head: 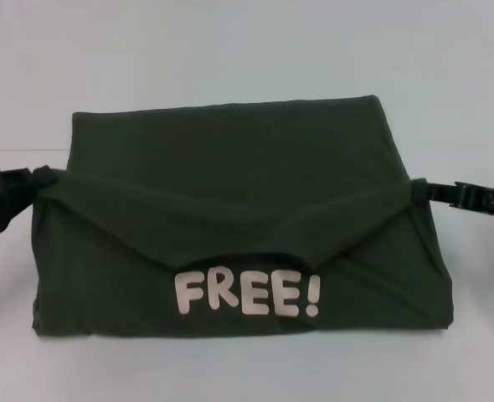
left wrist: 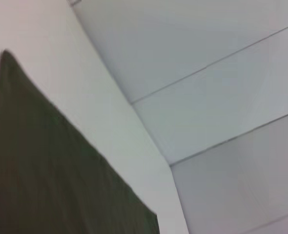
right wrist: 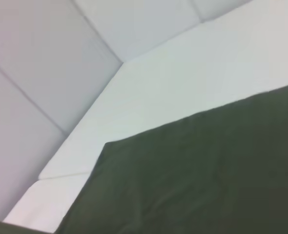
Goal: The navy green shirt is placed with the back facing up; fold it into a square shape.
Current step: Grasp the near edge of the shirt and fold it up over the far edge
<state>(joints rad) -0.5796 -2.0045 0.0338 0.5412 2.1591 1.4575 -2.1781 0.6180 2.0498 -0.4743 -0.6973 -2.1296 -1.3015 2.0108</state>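
Note:
The navy green shirt (head: pixel 230 159) lies across the middle of the white table (head: pixel 230 42), folded into a broad block. A folded-over layer is stretched between two pinched corners and sags in a V at the middle. White letters reading "FREE!" (head: pixel 247 293) show below it near the front edge. My left gripper (head: pixel 39 181) is at the shirt's left side, shut on one corner of that layer. At the right side, my right gripper (head: pixel 420 189) is shut on the other corner. The fabric hides the fingertips. Dark cloth also fills part of the left wrist view (left wrist: pixel 46 170) and right wrist view (right wrist: pixel 197 180).
White tabletop surrounds the shirt on all sides in the head view. Both wrist views show the table's far edge (right wrist: pixel 149 53) meeting pale panelled walls (left wrist: pixel 207 73).

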